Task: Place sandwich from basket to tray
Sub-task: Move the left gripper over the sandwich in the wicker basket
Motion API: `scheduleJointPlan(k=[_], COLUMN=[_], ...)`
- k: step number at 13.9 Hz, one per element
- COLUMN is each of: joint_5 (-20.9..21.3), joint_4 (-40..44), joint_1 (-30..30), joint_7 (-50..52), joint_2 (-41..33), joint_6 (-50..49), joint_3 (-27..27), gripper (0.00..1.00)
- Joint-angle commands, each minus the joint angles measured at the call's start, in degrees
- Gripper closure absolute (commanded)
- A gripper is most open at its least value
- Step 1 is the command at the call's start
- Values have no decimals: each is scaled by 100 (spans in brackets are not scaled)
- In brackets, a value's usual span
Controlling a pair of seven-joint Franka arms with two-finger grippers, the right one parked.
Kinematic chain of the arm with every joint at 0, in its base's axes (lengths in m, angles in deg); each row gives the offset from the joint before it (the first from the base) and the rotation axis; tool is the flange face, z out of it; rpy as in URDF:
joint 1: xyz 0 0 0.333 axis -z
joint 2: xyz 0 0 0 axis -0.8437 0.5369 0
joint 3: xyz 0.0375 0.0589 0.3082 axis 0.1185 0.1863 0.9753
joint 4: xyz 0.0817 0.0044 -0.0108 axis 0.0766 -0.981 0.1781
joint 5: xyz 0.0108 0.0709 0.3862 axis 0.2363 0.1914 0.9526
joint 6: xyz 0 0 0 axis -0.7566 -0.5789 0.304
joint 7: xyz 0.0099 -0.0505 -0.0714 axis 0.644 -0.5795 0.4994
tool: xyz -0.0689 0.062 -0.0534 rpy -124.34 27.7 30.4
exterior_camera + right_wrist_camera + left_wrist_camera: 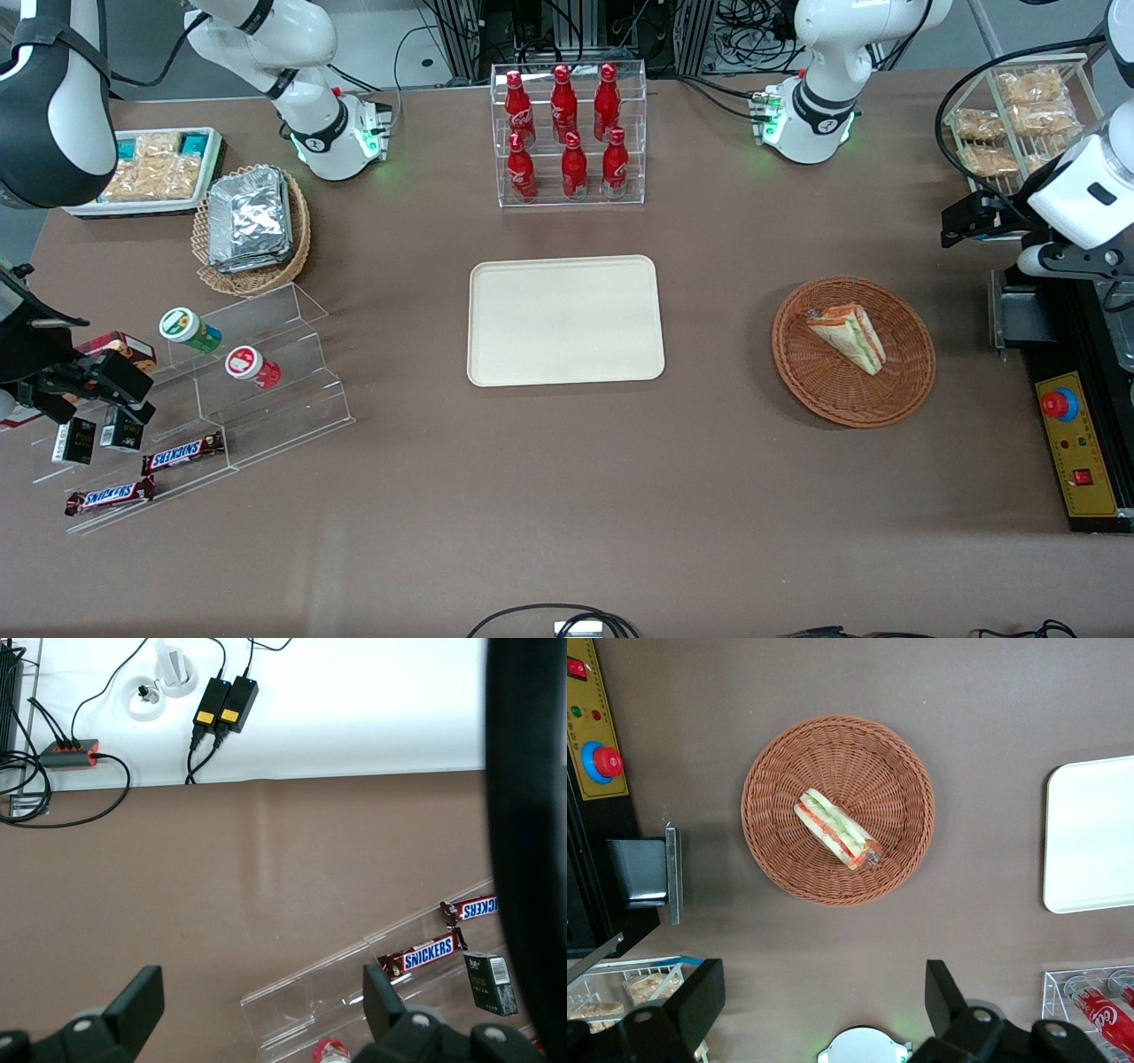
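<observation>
One sandwich lies in the reddish-brown wicker basket toward the working arm's end of the table in the front view, a clear-wrapped wedge resting on its side a little off the basket's middle. The cream tray sits bare at the table's centre, well apart from the basket, with a clear rack of red cola bottles farther from the camera than it. The left arm hangs high at that view's edge, above the control box, and nothing is in its grasp.

From the left wrist view, the gripper looks down with its two fingers spread wide and empty. The basket and sandwich lie well clear of the fingers, not between them, and an edge of the tray shows to one side. So the task looks to be at its opening step: the reach has not closed on the basket. The next move would call for shifting over the basket's near rim, so the fingers straddle it, then descending.

The right wrist view shows Snickers bars on a clear stand and bare table.
</observation>
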Motion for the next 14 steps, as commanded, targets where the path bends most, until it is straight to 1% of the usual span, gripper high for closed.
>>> scheduleJointPlan(k=[1,4,5,6,8,9,14], joint_5=[50,182,296,366,385,385,315], joint_4=[81,63,-129,-522,-1445,-1771,-3037], joint_1=[7,16,16,16,16,16,-11], joint_7=[-77,-77,-51,-42,89,273,1300], joint_2=[40,127,127,14,-276,-338,-338], joint_6=[11,160,291,658,1440,1722,3032], joint_3=[19,10,10,10,10,10,19], gripper=[0,0,0,0,0,0,0])
